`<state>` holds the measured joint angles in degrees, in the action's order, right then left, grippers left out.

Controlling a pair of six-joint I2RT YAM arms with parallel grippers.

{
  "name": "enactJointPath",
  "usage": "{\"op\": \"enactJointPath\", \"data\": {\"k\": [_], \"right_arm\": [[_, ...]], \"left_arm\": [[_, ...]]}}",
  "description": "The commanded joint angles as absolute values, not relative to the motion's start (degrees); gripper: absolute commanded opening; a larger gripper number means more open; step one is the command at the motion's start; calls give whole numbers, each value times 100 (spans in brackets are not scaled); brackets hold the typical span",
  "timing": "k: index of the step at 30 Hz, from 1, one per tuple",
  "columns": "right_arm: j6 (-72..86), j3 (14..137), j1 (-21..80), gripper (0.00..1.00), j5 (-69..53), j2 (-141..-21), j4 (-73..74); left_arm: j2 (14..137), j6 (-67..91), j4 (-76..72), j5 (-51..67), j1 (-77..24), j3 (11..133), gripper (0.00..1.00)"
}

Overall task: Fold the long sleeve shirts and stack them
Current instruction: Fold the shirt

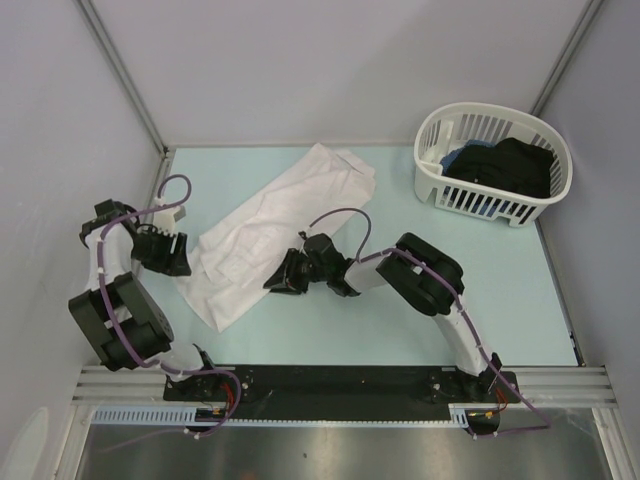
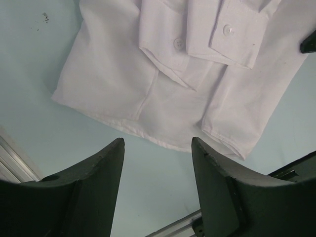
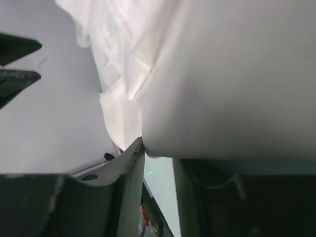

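Note:
One long sleeve shirt point(image 1: 285, 225), plain white, lies flat and diagonal across the pale green table. In the left wrist view the shirt point(image 2: 148, 74) shows its hem, with a buttoned cuff folded over the body. My left gripper point(image 1: 175, 255) hovers just off the shirt's left hem corner. Its jaws point(image 2: 158, 140) are open over bare table, holding nothing. My right gripper point(image 1: 275, 275) sits low at the shirt's near right edge. In the right wrist view the shirt point(image 3: 222, 74) drapes over one finger. The other fingertip point(image 3: 138, 144) touches the cloth edge, and a gap shows between the fingers.
A white slatted basket point(image 1: 480, 200) stands at the back right with dark clothes point(image 1: 505, 165) inside. Grey walls close in the table on three sides. A metal rail point(image 1: 340, 385) runs along the near edge by the arm bases.

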<state>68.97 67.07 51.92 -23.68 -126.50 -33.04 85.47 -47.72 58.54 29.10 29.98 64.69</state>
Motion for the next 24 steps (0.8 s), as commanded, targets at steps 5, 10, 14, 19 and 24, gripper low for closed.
{"op": "enactJointPath", "data": {"k": [5, 10, 14, 19, 24], "right_arm": [[6830, 6417, 4975, 0, -2153, -12771, -2515], [5768, 6135, 4343, 0, -2697, -12191, -1470], [4556, 5722, 3710, 0, -2997, -11402, -100], [3017, 5432, 2945, 0, -3269, -10653, 1867], [1136, 5379, 2339, 0, -3244, -10187, 3267]], "left_arm": [[8060, -5185, 5924, 3137, 3050, 6407, 63], [7893, -5861, 6240, 3401, 2997, 6372, 63], [7700, -6301, 6363, 3437, 2700, 6179, 64], [7392, -6767, 6372, 3463, 1971, 5706, 66], [7076, -7004, 6223, 3665, 1083, 5292, 66]]}}
